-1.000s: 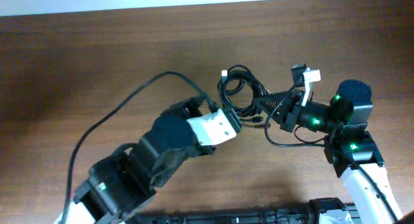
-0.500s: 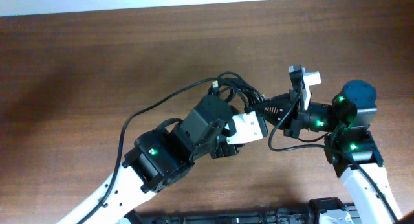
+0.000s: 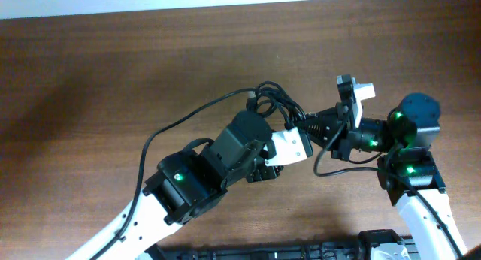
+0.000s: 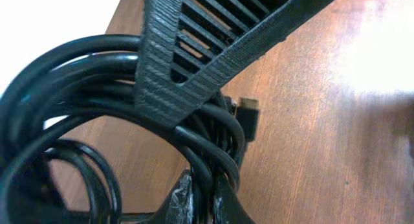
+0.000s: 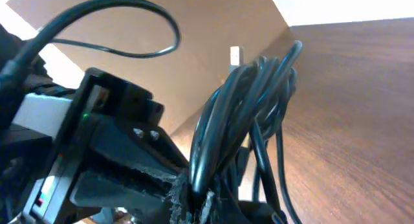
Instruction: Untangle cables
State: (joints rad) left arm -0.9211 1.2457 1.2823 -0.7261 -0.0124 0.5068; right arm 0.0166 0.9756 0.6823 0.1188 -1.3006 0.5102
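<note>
The cables (image 3: 272, 97) are a bundle of thin black loops lifted between my two arms at the table's middle. In the left wrist view the cables (image 4: 97, 88) curve down into my left gripper (image 4: 202, 188), which is shut on a few strands. A small plug (image 4: 248, 112) hangs beside them. My right gripper (image 5: 197, 198) is shut on other strands of the cables (image 5: 239, 101), and its ribbed finger (image 4: 213, 43) crosses the bundle. A white plug end (image 5: 235, 54) shows behind. From overhead the left gripper (image 3: 285, 127) and right gripper (image 3: 308, 126) meet at the bundle.
The wooden table (image 3: 113, 72) runs out to a pale edge at the back. A thicker black cable (image 3: 180, 121) arcs from the left arm. A thin loop (image 3: 331, 170) hangs under the right gripper. The left arm's body (image 5: 97, 140) fills the right wrist view's left side.
My left arm has swung down and right to the bundle, and its jaws have closed on the strands. The right gripper has kept its hold and lifted the bundle slightly.
</note>
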